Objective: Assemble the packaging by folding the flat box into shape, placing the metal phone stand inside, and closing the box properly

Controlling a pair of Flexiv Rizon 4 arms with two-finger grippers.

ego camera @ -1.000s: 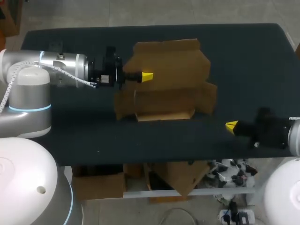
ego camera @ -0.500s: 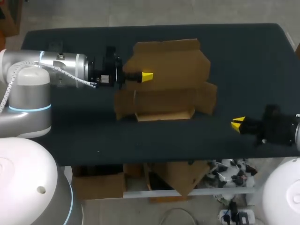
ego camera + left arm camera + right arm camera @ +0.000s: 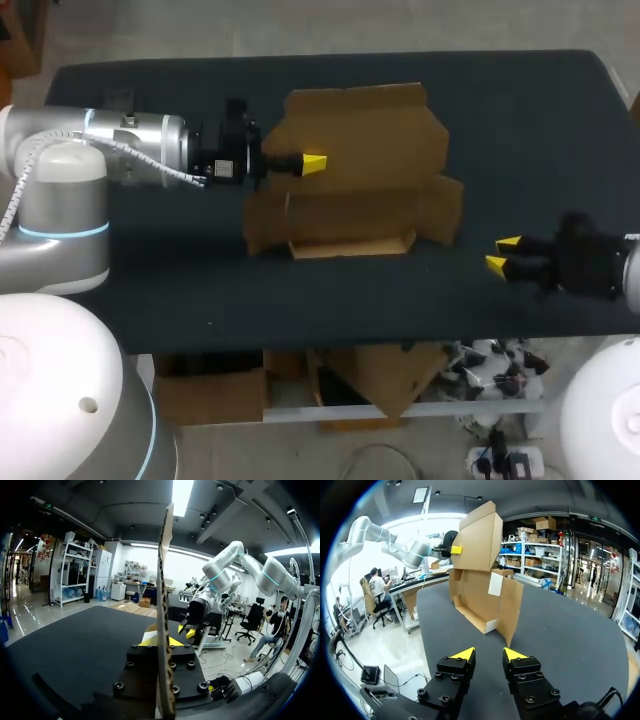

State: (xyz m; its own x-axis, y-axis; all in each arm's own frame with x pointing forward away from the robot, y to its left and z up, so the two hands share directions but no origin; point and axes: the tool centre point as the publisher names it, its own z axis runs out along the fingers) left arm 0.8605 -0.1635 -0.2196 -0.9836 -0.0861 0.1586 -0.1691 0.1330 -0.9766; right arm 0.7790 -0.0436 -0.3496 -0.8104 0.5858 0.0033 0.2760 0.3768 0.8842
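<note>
— Box [image 3: 350, 180], then: where does it sit?

— On the dark table [image 3: 520, 120], near the middle and a little toward 12 o'clock. It is half folded. A shallow tray [image 3: 350, 215] with low walls lies at its 6 o'clock side, and a broad back panel [image 3: 365, 125] rises at its 12 o'clock side. Side flaps stick out at 3 and 9 o'clock.

— And the left gripper [image 3: 313, 163]?

— It comes in from 9 o'clock and pinches the back panel at that panel's 9 o'clock edge. In the left wrist view the cardboard runs edge-on between the two yellow tips, one pressed to each face.

— The right gripper [image 3: 502, 254]?

— It is at about 4 o'clock from the box and well apart from it, low over the table. Its fingers are spread with nothing between them. From its own wrist view the box stands ahead of it, with the open tray facing it.
</note>
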